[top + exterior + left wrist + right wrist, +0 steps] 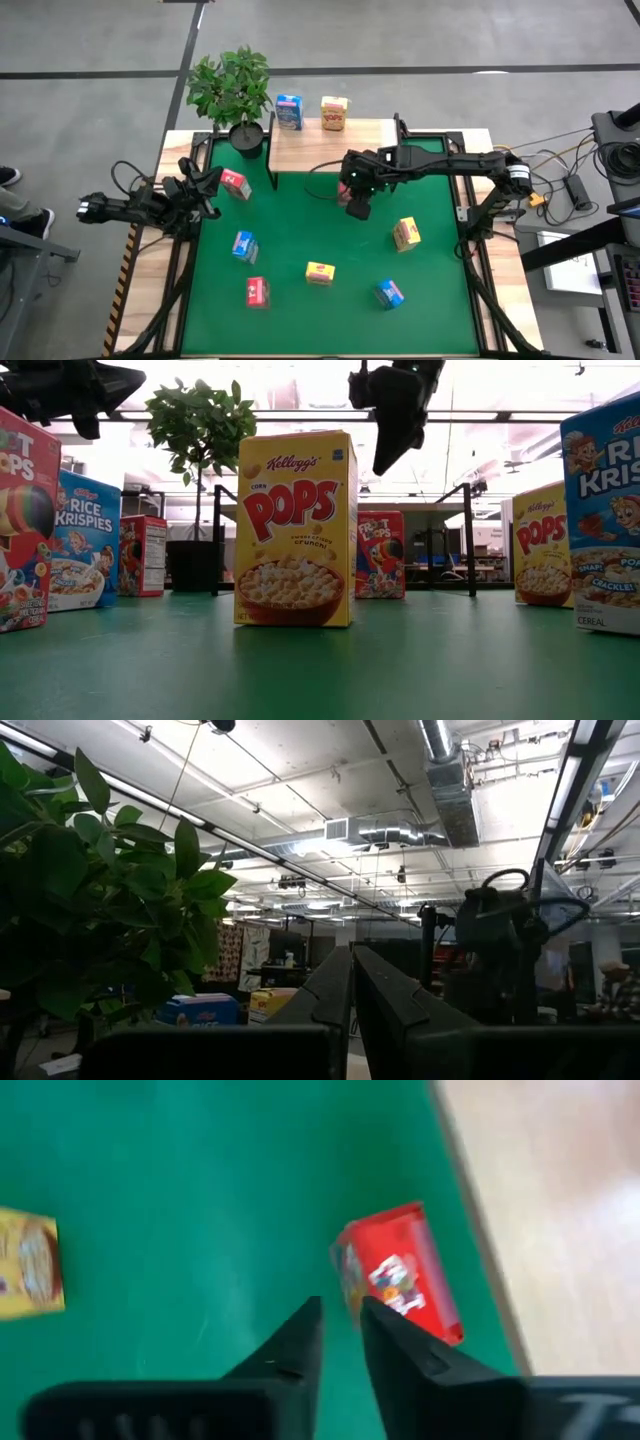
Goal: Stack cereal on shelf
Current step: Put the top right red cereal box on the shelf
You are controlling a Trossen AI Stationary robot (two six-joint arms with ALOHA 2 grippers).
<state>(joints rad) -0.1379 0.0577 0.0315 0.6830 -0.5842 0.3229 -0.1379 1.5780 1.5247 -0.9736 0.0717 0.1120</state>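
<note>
A red cereal box (400, 1275) with a printed front stands on the green mat (300, 235), just beyond the right gripper (340, 1315), whose fingers stand slightly apart, holding nothing. Farther off, a blue box (289, 112) and a yellow box (333, 113) stand on the light wooden shelf (330, 145). The left gripper (205, 185) waits pressed shut.

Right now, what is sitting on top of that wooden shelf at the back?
On the shelf stand two cereal boxes side by side: a blue Rice Krispies box and a yellow box. The potted plant stands at its left end, its leaves beside that corner.
</note>
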